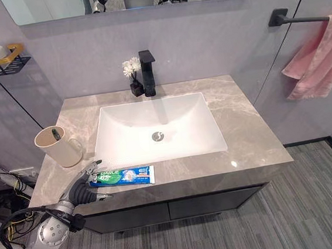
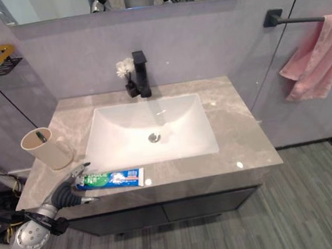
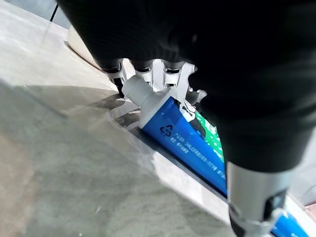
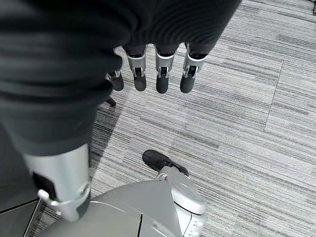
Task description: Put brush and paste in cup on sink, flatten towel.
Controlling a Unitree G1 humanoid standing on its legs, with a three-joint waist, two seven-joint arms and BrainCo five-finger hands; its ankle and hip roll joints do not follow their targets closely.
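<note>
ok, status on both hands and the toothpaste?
Left hand at cap end of blue-green toothpaste tube, grip unconfirmed. Right hand idle, open over floor. Beige cup nearby holds brush; path clear. Pink towel bunched on bar.

Robot's left hand: silver fingers w/ dark tips, black ribbed wrist cover, silver-grey forearm w/ round joint; right hand same build.

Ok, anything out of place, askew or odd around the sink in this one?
Two things. The pink towel hangs bunched and lopsided at one end of its rail, not flat. The toothpaste tube lies on the counter's front edge, with the left robot hand at its cap end. The cup already holds a toothbrush.
</note>
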